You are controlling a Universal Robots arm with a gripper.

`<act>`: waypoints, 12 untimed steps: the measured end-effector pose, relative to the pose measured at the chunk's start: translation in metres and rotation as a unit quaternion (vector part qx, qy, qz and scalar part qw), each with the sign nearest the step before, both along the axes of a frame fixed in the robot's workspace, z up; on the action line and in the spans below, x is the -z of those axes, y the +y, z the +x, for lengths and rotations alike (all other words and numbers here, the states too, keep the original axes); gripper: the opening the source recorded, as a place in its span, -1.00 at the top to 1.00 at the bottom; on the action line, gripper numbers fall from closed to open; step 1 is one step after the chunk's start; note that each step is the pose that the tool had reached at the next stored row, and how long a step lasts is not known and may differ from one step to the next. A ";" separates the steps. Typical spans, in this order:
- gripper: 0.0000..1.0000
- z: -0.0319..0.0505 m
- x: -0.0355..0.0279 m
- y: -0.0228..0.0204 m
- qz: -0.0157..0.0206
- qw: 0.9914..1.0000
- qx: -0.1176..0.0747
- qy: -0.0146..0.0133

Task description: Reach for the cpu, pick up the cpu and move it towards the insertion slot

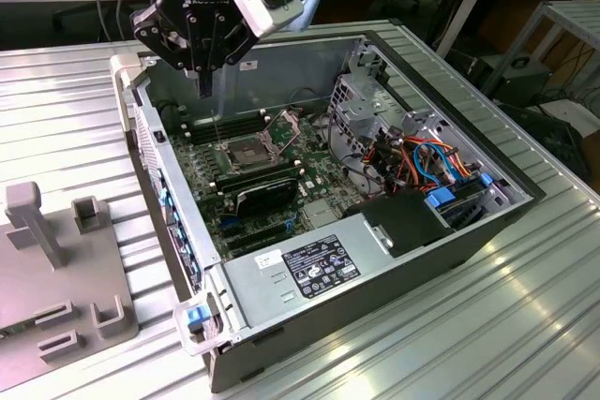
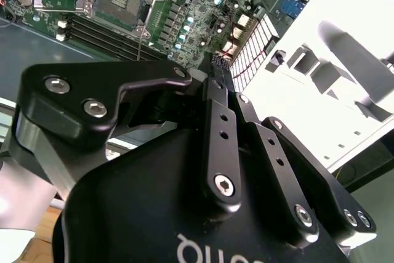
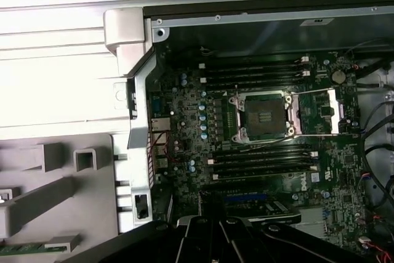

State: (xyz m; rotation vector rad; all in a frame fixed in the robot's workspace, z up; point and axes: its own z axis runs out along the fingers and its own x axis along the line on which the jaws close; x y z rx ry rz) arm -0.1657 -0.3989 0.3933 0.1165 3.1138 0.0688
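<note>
Plainly, what matters to you is where the insertion slot [image 1: 246, 152], the square socket with a shiny silver frame and dark brownish centre, sits against the black gripper [image 1: 202, 86]. In the exterior view it lies lower than the jaws and off toward the exterior view's right, nearer the camera and well apart from the tips. The gripper hangs high over the far corner of the open black-and-grey computer case [image 1: 450, 81], just inside its back wall.

The jaws are drawn together until the tips all but meet. I cannot tell whether the cpu, the small thin silver-beige square chip, is pinched edge-on between them, so don't count it as held or as lying elsewhere.

The socket is square, so no long axis guides you. Go instead by its hinged silver load plate [image 1: 286, 124], which stands open on the side toward the exterior view's right and leaves the dark centre bare.

Mind what crowds it. Long narrow black memory slots [image 3: 258, 69] run along two opposite flanks. A black rectangular finned block [image 1: 267, 194] sits just beside it on the near side.

The grey metal drive cage [image 1: 366, 110] and the orange and blue cables [image 1: 431, 156] stand farther toward the exterior view's right. A grey moulded fixture tray [image 1: 47, 278] rests on the ribbed metal surface [image 1: 469, 325] outside the case.
</note>
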 end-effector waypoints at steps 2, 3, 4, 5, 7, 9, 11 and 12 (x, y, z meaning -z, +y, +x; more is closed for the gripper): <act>0.79 -0.0014 0.0000 0.0000 0.000 1.000 0.000 0.000; 0.79 -0.0021 0.0000 0.0000 0.000 1.000 0.000 0.000; 0.79 -0.0026 0.0000 0.0000 0.000 1.000 0.000 0.000; 0.79 -0.0035 0.0000 0.0000 0.000 1.000 0.000 0.000; 0.79 -0.0049 0.0000 0.0000 0.000 1.000 0.000 0.000; 0.79 -0.0062 0.0000 0.0000 0.000 1.000 0.000 0.000; 0.79 -0.0072 0.0000 0.0000 0.000 1.000 0.000 0.000; 0.79 -0.0080 0.0000 0.0000 0.000 1.000 0.000 0.000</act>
